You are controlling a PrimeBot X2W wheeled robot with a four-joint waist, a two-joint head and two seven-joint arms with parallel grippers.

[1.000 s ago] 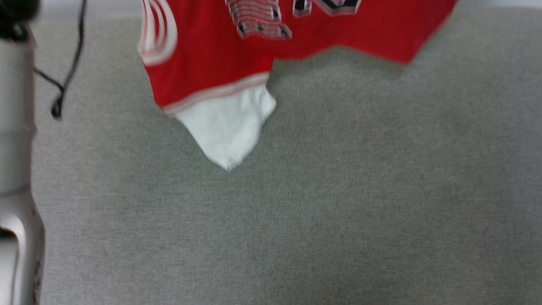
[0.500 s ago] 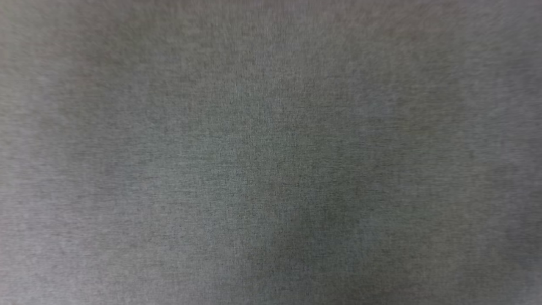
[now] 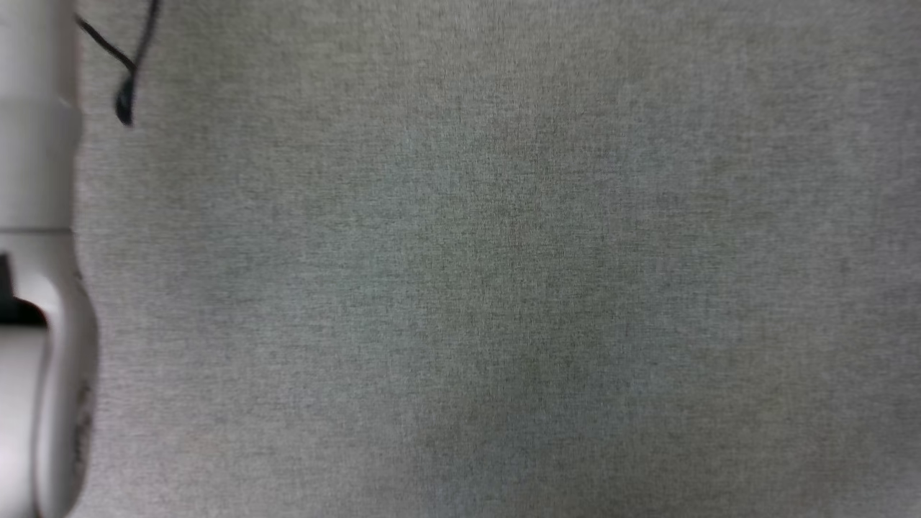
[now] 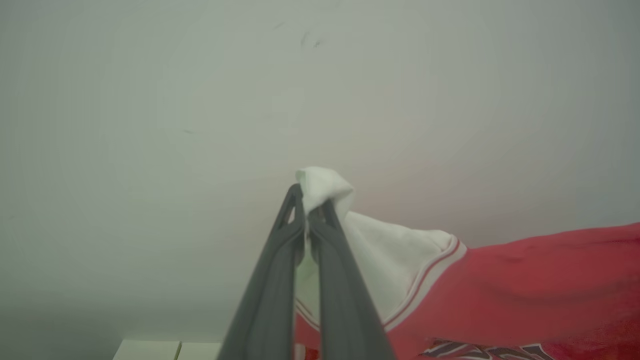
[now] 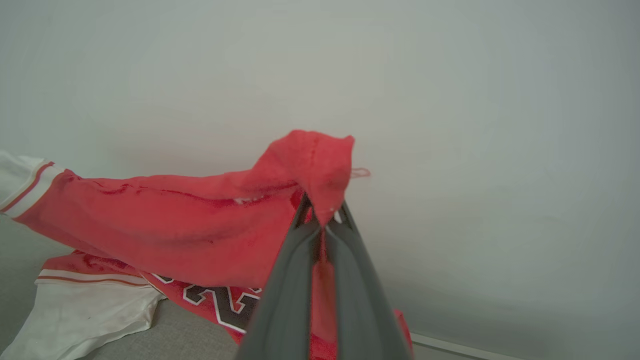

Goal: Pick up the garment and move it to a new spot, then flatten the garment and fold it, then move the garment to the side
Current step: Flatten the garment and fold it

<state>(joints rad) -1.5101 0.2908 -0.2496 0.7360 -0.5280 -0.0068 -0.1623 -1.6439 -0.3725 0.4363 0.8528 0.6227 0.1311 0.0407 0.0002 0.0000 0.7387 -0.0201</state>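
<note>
**Grey Fabric Surface [image 3: 504, 288]: Jersey T-Shirt [image 4: 525, 285] Hanging Between Two Clenched Grippers**

A grey woven fabric surface is spreading across the head view. A pale forearm [image 3: 36, 144] is running down its left edge, and a thin black cable [image 3: 126, 72] is looping beside the forearm near the top. The head view is slightly blurred.

In the left wrist view, a plain pale wall [image 4: 150, 100] is forming the background. The left gripper [image 4: 310, 210] is pinching a bunched corner of the white sleeve [image 4: 395, 260], with both dark fingers pressing together on the cloth. The striped trim is joining this sleeve to the red body, which is stretching away toward the right of that view.

In the right wrist view, the right gripper [image 5: 322, 215] is clamping a fold of red cloth, with its fingers closing tightly on it and a peak of fabric standing above the tips. From there the red body is stretching toward the left of that view. The lower part of the T-shirt is lying on the grey surface, where the second white sleeve [image 5: 85, 305] is resting. The black, white-outlined lettering [image 5: 220, 300] is partly showing.
</note>
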